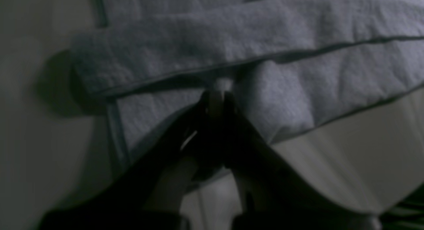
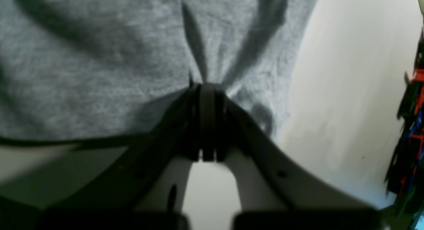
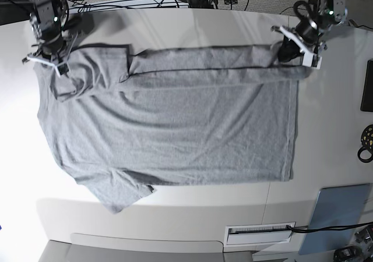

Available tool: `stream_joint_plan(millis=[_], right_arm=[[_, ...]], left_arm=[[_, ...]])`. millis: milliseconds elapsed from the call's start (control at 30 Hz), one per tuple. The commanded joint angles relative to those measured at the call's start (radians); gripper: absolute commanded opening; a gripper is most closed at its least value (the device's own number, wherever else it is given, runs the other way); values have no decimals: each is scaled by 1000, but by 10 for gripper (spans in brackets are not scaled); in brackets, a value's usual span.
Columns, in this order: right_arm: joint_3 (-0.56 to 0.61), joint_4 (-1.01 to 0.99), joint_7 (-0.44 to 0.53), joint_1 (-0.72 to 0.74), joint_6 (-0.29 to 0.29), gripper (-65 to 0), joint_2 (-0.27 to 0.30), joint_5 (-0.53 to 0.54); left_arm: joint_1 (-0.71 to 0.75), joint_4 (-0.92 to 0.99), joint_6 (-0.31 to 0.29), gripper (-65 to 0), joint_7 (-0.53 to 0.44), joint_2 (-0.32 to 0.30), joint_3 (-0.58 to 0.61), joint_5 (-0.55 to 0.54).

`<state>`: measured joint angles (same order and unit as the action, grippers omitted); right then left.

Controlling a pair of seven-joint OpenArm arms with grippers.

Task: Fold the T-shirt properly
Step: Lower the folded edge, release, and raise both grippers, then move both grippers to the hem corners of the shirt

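Only plain grey T-shirt shows; both pinched edges blurred.

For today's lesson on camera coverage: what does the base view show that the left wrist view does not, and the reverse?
Only the base view shows the whole T-shirt spread on the table, its near sleeve flat, and the right gripper at the far corner. Only the left wrist view shows, close up, the left gripper pinching cloth under a folded-over band. Both show grey fabric and that gripper at the shirt's far edge.
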<state>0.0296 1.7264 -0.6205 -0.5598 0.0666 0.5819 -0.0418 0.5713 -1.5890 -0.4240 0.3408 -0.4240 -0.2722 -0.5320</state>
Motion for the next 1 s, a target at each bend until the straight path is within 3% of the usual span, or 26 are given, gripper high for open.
stream_joint_plan(millis=[0,167,467,600,733,967], right_arm=[[-1,15,-21,-23,11,-650,11,15],[-1,29,-42,-81,9,-650,11,4],[-19,41,-47,-170,-19,-650,11,-62],[-19,91,-56,-219,-19,-650,11,-80],[-19,139,-56,-256,-51,-650,12,-125],[-19,146,-74,-258,-53,-650,12,-135]], left_arm=[[37,15,11,-650,113,-11,-16,67],[103,15,-47,-650,113,-11,-105,67],[160,13,-60,-650,116,-11,-145,67],[167,13,-125,-650,130,-11,-145,67],[183,1,-123,-650,165,-12,-145,67],[200,-34,-124,-650,169,-18,-166,67]])
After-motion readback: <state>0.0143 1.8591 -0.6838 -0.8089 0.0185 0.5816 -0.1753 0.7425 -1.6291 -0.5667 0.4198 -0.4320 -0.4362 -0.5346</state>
